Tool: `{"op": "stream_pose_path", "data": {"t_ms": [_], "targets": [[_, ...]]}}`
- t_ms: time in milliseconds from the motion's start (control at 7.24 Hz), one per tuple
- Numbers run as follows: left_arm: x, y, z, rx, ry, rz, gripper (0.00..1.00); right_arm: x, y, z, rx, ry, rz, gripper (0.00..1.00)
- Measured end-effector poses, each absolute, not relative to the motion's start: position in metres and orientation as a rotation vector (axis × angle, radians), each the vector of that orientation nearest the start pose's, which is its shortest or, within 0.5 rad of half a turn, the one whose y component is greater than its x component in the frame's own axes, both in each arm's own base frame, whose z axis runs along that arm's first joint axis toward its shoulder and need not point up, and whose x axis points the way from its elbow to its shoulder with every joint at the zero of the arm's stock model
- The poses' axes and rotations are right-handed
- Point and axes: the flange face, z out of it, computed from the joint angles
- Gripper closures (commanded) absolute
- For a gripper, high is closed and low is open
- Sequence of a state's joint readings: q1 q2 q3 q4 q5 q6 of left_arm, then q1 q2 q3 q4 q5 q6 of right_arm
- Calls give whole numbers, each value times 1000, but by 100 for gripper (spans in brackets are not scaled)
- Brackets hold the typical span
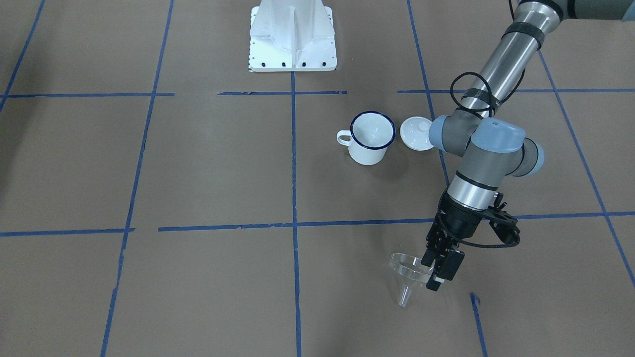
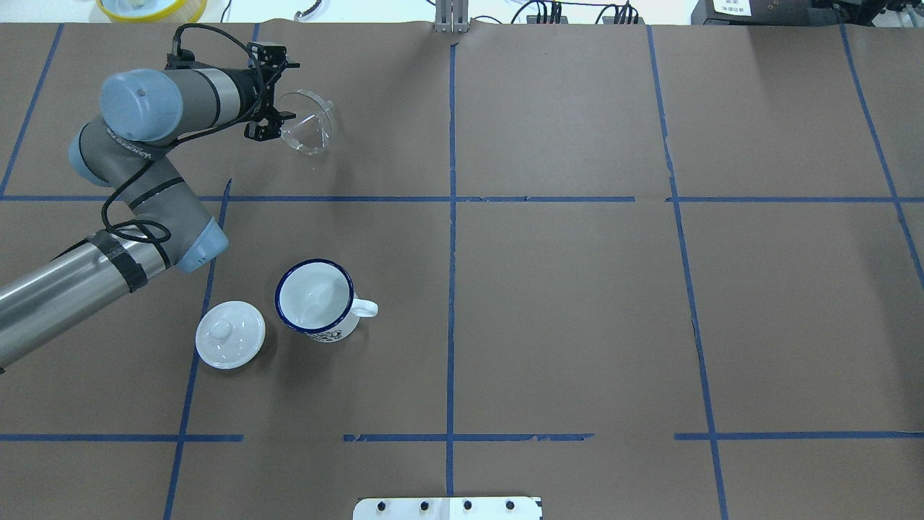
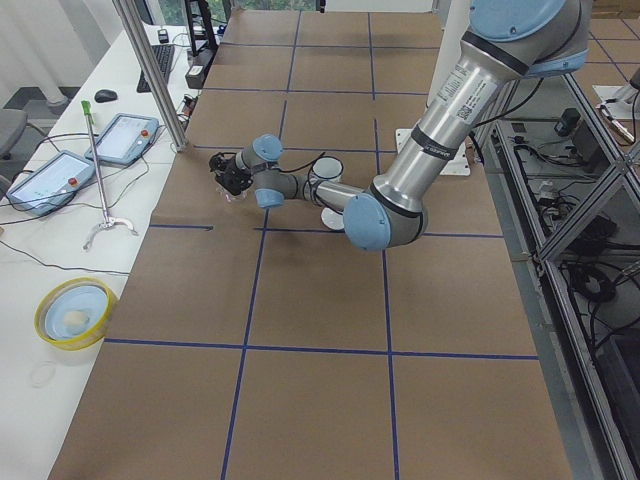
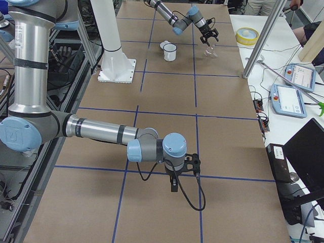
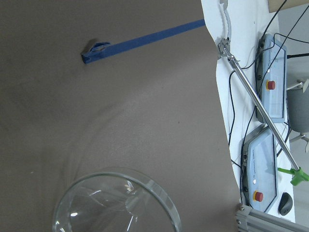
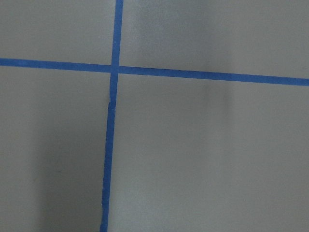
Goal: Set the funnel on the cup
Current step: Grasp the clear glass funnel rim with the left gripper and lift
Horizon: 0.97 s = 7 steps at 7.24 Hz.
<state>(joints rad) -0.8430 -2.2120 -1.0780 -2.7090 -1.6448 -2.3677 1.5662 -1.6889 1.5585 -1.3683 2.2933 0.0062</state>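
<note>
The left gripper is closing around the rim of the clear funnel, spout tilted downward, near the operator-side edge of the desk. A blue tape line crosses the brown paper between it and the enamel mug, which stands well apart with a knobbed lid just beside it. The right gripper hangs far off; its fingers are spread.

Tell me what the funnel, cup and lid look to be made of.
The funnel looks like clear glossy plastic: the table shows through it, with bright glints. The cup seems white enamelled metal, with a thin dark blue rim. The lid is glossy white, enamel or ceramic; I cannot tell.
</note>
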Motion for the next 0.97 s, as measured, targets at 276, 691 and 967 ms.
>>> {"op": "stream_pose_path", "data": {"t_ms": [276, 691, 967], "targets": [[423, -661, 376, -46, 1415, -1359, 100, 65, -444, 703, 65, -723, -25, 0], [427, -658, 366, -38, 1431, -1347, 100, 65, -444, 703, 65, -723, -25, 0], [416, -649, 320, -37, 1442, -1293, 100, 65, -444, 703, 65, -723, -25, 0]]}}
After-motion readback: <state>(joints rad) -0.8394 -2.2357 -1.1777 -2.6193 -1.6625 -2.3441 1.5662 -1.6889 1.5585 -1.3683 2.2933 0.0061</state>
